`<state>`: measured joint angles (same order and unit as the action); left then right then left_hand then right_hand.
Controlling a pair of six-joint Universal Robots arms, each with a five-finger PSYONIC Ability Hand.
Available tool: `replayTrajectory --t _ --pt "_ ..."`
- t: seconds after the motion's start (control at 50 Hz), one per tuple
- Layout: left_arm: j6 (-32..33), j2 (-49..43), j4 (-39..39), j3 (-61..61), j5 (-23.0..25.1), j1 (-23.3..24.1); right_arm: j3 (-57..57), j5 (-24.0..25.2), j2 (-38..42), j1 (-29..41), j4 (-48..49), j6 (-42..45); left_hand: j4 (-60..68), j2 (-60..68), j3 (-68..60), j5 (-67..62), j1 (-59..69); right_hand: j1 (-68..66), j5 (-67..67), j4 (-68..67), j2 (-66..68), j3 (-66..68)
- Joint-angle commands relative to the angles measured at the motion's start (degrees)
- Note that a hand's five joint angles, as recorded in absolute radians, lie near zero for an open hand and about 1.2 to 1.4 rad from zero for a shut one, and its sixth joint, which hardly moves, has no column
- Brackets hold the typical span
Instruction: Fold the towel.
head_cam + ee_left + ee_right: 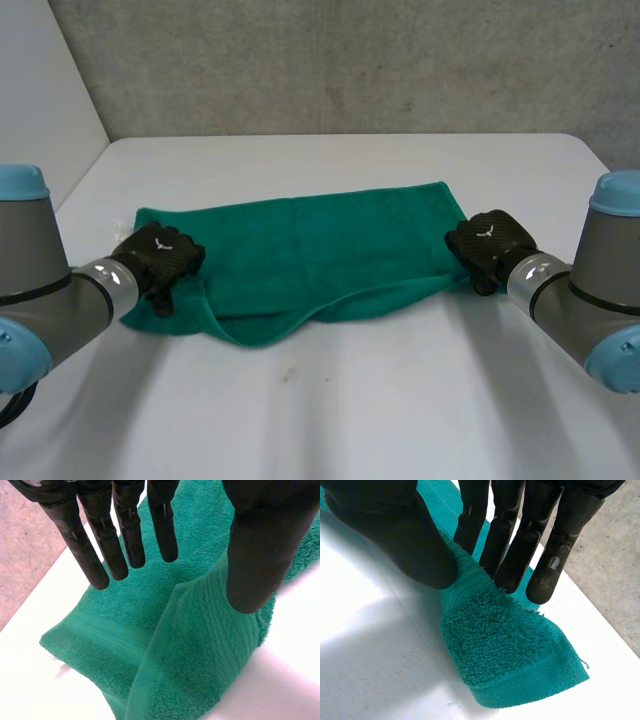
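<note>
A green towel lies across the white table, its near edge doubled over loosely. At the towel's left end rests my left hand. In the left wrist view its fingers are straight and stand apart from the thumb, with a raised fold of towel beneath them and nothing pinched. At the right end, my right hand holds the towel. There the thumb and fingers pinch a ridge of towel near its corner.
A grey wall rises behind the table's far edge. Bare tabletop spreads in front of the towel. Concrete floor lies past the table's right edge, and a white wall past the left.
</note>
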<state>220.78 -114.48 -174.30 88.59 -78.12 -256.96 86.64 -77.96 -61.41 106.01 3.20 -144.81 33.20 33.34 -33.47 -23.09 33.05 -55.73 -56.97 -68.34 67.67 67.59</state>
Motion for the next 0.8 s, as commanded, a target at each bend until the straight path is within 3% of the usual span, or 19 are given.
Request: replayTrajectory --t 0.02,0.2,0.26,0.3,0.34,0.48,0.5,0.56,0.58,0.64,0.66,0.8 --pt "-0.1 -0.7 0.0 1.1 0.2 0.5 0.0 0.0 0.2 0.1 -0.1 0.1 6.1 6.0 -5.8 -6.2 6.3 -24.3 -13.0 -11.7 12.3 12.4" --pt "-0.1 -2.2 0.1 2.2 4.5 0.6 -0.1 0.0 0.3 0.2 -0.2 0.2 8.5 8.3 -8.2 -8.6 8.6 -24.3 -13.0 -11.7 12.3 12.4" --pt "-0.1 -2.5 0.1 2.3 4.9 0.6 -0.1 0.0 0.4 0.2 -0.2 0.5 19.9 19.7 -19.6 -20.0 20.0 -24.3 -13.0 -11.7 12.3 12.4" --pt "-0.1 -2.5 0.1 2.3 4.8 0.5 -0.2 -0.1 0.4 0.1 -0.3 1.3 40.7 40.5 -40.4 -40.8 40.8 -24.3 -13.0 -11.7 12.3 12.4" --pt "-0.1 -2.3 0.0 2.2 4.8 0.4 -0.3 -0.4 0.3 0.0 -0.5 2.1 46.7 46.6 -46.5 -46.9 46.9 -24.3 -13.0 -11.7 12.3 12.4" --pt "-1.1 5.0 0.1 1.5 3.9 -0.9 -4.3 -1.7 -2.9 -1.0 -10.8 9.1 46.8 46.7 -46.5 -46.9 46.9 -24.3 -13.0 -11.7 12.3 12.4" --pt "-1.6 8.9 0.2 1.8 3.9 -1.3 -7.3 -3.2 -7.1 -2.2 -17.4 10.8 46.8 46.7 -46.5 -46.9 46.9 -24.3 -13.0 -11.7 12.3 12.4" --pt "-3.5 14.6 0.3 2.1 3.9 -1.7 -11.0 -4.1 -10.9 -2.8 -22.9 11.6 46.8 46.7 -46.5 -46.9 46.9 -24.3 -13.0 -11.7 12.3 12.4" --pt "-6.8 19.2 0.3 2.0 3.9 -1.8 -12.3 -4.3 -12.0 -2.9 -24.4 11.7 46.8 46.7 -46.5 -46.9 46.9 -24.3 -13.0 -11.7 12.3 12.4" --pt "-9.7 22.1 0.2 2.0 3.9 -1.8 -17.0 -4.7 -15.0 -2.8 -29.5 11.8 46.8 46.7 -46.5 -46.9 46.9 -24.3 -13.0 -11.7 12.3 12.4" --pt "-13.7 25.5 0.4 2.2 3.9 -1.9 -18.4 -4.7 -16.0 -3.0 -32.2 12.4 46.8 46.7 -46.5 -46.9 46.9 -24.3 -13.0 -11.7 12.3 12.4" --pt "-16.9 26.2 1.1 6.3 3.9 -2.6 -19.6 -4.7 -13.7 -2.5 -41.8 17.6 46.8 46.7 -46.5 -46.9 46.9 -24.3 -13.0 -11.7 12.3 12.4"
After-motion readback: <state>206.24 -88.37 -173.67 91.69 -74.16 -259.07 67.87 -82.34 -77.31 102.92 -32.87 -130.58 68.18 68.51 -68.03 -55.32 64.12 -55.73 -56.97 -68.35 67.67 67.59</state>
